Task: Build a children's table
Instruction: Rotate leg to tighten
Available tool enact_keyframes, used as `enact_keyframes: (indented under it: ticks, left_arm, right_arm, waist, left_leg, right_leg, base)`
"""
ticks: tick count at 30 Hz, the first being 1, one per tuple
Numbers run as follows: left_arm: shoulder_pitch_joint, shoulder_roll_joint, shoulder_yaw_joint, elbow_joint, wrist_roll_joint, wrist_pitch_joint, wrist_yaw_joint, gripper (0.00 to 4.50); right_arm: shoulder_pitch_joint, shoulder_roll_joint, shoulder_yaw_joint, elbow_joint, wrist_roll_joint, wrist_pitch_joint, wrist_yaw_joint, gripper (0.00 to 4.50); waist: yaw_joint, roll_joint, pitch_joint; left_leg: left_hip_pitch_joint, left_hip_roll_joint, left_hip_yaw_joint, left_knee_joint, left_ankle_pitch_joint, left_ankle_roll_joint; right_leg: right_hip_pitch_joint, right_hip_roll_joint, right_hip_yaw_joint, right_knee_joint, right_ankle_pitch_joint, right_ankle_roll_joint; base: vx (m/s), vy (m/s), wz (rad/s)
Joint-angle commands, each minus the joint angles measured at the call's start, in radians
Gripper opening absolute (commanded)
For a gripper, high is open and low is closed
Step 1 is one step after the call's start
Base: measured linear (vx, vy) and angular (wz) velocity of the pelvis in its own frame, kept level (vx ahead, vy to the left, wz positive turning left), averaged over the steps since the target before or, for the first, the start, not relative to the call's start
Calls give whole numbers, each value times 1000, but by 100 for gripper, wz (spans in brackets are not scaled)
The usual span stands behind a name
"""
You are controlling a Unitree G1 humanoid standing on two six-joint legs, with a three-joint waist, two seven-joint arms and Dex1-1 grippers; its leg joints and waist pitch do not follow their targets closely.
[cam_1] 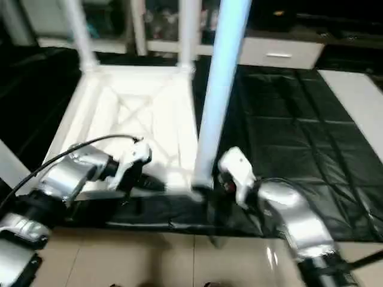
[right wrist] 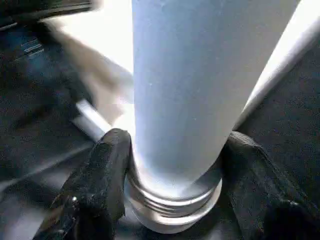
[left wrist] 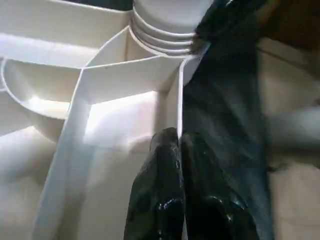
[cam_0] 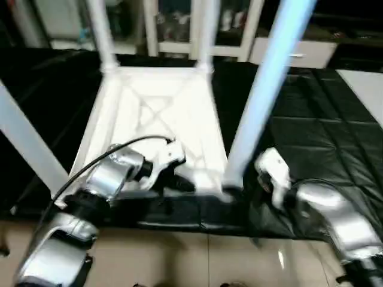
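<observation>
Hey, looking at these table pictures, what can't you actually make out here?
- Tops of the legs: cut off by the upper edge in the head views.
- How deep the near leg's ridged end sits in its socket: blurred in the right wrist view, and the right gripper covers both sides.
- Near rim of the table top: partly covered by the left gripper.

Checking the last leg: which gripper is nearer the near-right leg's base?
Right. The right gripper straddles the near-right leg at its base; the left gripper pinches the table top's rim beside it.
</observation>
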Motion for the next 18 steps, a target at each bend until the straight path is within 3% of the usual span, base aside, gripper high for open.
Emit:
enact_keyframes:
  ticks: [1,2,5,7,8,12,15,18]
  left_arm:
    - [0,-59,-19,51,10,1,82,0]
    - [0,-59,-19,51,10,1,82,0]
    - [-41,-129,47,126,10,15,281,0]
    - [-67,-165,88,174,5,17,398,0]
    - [-79,-182,110,198,7,8,462,0]
    - [-103,-217,155,242,11,-32,601,0]
    - [-122,-244,177,279,16,-89,711,0]
    - [-120,-246,170,282,21,-91,712,0]
  right_arm:
    - [-26,46,-27,58,-27,35,-132,247]
    - [-26,46,-27,58,-27,35,-132,247]
    - [-66,166,-71,117,-45,60,-330,247]
    - [-85,226,-82,147,-68,64,-430,246]
    - [-92,258,-91,162,-80,65,-484,246]
    - [-107,332,-107,199,-109,49,-612,245]
    - [-148,430,-154,301,-115,48,-772,245]
    - [-170,458,-178,339,-95,16,-788,245]
  waist:
    - [-5,-8,-53]
    - [-9,-8,-52]
    - [-22,-11,-51]
    - [-26,-12,-52]
    - [-24,-11,-52]
    - [-24,-11,-55]
    - [-27,-10,-56]
    - [-27,-8,-56]
  left_leg:
    - [7,6,-8,-86,-287,11]
    - [8,5,-9,-88,-305,6]
    - [11,1,-10,-88,-343,-6]
    - [6,0,-12,-89,-341,-7]
    - [10,-2,-12,-88,-341,-6]
    - [6,-2,-11,-88,-315,-5]
    - [5,-2,-10,-90,-304,-4]
    - [7,-1,-10,-92,-317,-4]
  right_leg:
    - [48,-8,3,-66,-358,-191]
    - [45,-6,4,-70,-378,-178]
    - [36,-4,2,-79,-434,-157]
    - [38,-5,0,-83,-452,-140]
    - [34,-4,0,-86,-458,-134]
    - [34,-3,2,-83,-412,-132]
    - [33,0,3,-77,-364,-139]
    - [33,-1,3,-77,-345,-139]
  base:
    - [0,0,0]
    - [0,0,0]
    - [0,0,0]
    - [0,0,0]
    - [0,0,0]
    - [0,0,0]
    - [0,0,0]
    - [0,0,0]
